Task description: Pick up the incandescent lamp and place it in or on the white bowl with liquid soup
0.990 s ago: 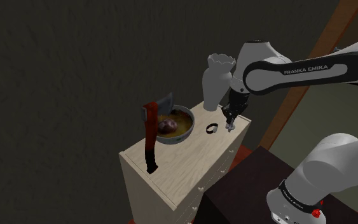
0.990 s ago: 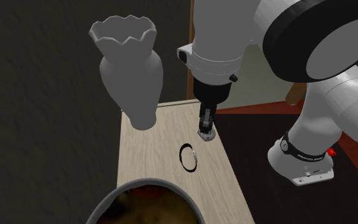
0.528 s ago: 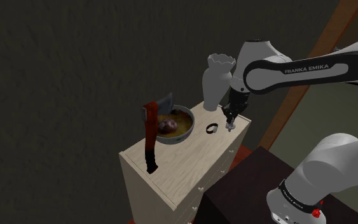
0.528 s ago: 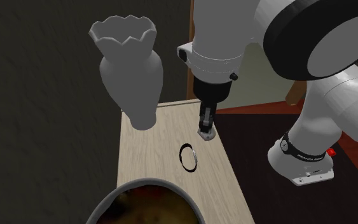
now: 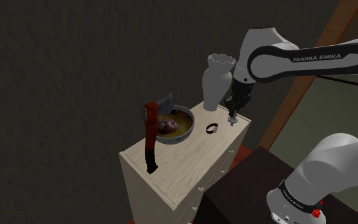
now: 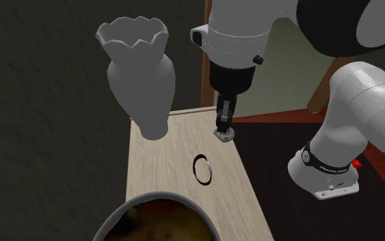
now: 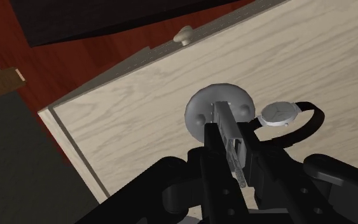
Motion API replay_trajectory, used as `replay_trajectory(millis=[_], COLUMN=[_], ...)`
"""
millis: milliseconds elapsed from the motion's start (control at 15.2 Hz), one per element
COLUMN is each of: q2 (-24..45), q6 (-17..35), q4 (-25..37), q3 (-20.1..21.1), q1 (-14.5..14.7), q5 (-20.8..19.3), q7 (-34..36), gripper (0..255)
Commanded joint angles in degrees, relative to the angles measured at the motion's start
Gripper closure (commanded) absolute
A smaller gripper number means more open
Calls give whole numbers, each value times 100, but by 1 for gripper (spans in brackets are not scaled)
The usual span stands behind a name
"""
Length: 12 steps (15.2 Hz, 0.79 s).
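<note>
While gripper (image 7: pixel 230 136) clasps lamp (image 7: pixel 202 112) nr dresser (image 7: pixel 133 118) edge, watch (image 7: pixel 279 114) just beside.

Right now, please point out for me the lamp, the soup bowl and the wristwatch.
lamp (image 7: pixel 204 112), wrist view, on its rounded grey bulb
soup bowl (image 5: pixel 176 139), shoulder view, on its outer wall
wristwatch (image 7: pixel 280 114), wrist view, on its pale dial

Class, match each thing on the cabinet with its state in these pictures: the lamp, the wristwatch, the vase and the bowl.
Things:
1 lamp
2 wristwatch
3 vase
4 bowl

States:
A holds brownish soup
B clasped in the jaws
C lying on the wooden top
D standing upright

Pairs: 1-B, 2-C, 3-D, 4-A
</note>
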Motion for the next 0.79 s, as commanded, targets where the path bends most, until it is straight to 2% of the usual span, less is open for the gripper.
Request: replay_trajectory(millis=[0, 726], q2=[-26, -91], q6=[-178, -1046], q4=[149, 953], q3=[-15, -73], q1=[-6, -28], q5=[-12, -58], q7=[-4, -5], gripper=[255, 255])
